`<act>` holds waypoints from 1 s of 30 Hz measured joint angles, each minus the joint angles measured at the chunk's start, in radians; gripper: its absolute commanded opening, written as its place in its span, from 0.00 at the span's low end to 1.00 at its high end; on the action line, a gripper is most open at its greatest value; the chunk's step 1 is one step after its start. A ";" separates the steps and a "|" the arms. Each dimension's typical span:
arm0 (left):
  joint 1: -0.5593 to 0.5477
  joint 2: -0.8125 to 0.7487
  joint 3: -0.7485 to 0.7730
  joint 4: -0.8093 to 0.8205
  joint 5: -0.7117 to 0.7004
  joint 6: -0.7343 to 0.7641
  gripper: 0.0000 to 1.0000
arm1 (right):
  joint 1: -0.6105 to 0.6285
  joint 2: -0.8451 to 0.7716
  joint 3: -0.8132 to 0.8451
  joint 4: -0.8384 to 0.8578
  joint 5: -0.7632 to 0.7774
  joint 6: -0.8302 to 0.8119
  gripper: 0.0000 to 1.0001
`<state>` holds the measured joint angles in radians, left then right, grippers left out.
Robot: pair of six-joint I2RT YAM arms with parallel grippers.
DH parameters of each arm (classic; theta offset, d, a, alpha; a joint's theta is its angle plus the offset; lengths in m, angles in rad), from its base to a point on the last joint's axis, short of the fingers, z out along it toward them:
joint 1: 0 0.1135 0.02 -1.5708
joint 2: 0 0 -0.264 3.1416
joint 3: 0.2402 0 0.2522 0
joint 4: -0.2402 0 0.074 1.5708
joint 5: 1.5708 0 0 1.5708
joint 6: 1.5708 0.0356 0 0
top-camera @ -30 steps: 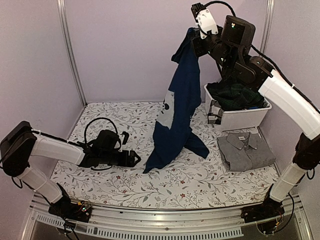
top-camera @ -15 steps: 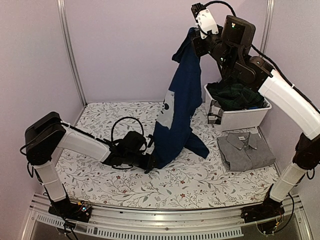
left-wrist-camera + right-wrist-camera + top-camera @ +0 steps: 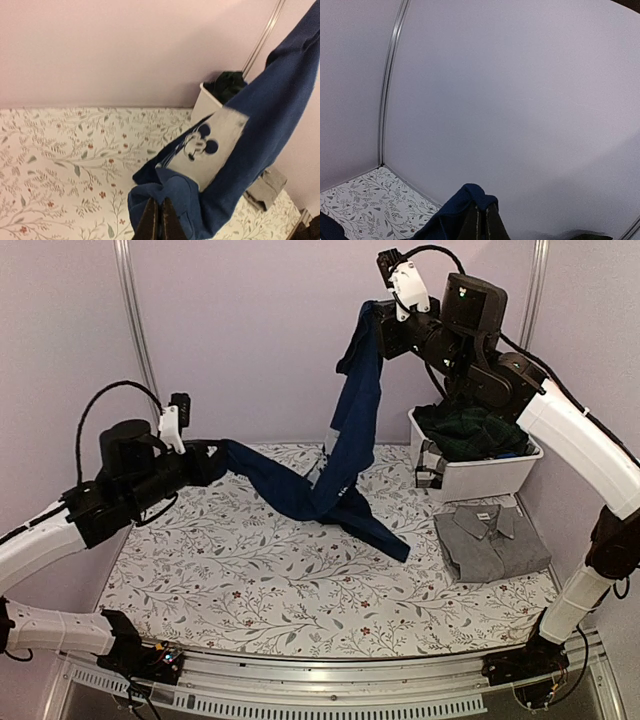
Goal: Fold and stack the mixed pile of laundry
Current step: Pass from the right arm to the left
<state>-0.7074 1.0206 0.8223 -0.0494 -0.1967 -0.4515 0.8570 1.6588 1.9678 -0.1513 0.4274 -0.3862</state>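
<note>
1. Left gripper (image 3: 203,456) is clamped shut on one end of the navy garment (image 3: 352,430), above the floral cloth (image 3: 250,580).
2. Right gripper (image 3: 378,322) pinches the other end high up.
3. Grey garment (image 3: 492,540) lies folded near the white bin (image 3: 490,476).

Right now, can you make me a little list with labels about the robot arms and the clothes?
left gripper: shut on the navy garment
right gripper: shut on the navy garment, held up high
navy garment: stretched between both arms, middle sagging onto the floral cloth
grey shirt: folded, on the cloth beside the white bin
dark green garment: heaped in the bin
</note>
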 measured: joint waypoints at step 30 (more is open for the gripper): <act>0.005 -0.083 0.602 -0.270 -0.281 0.307 0.00 | -0.192 -0.266 -0.546 0.044 -0.724 0.516 0.00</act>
<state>-0.7021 0.9375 1.4246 -0.3195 -0.4774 -0.1440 0.6647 1.3926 1.4216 -0.1074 -0.2970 0.1295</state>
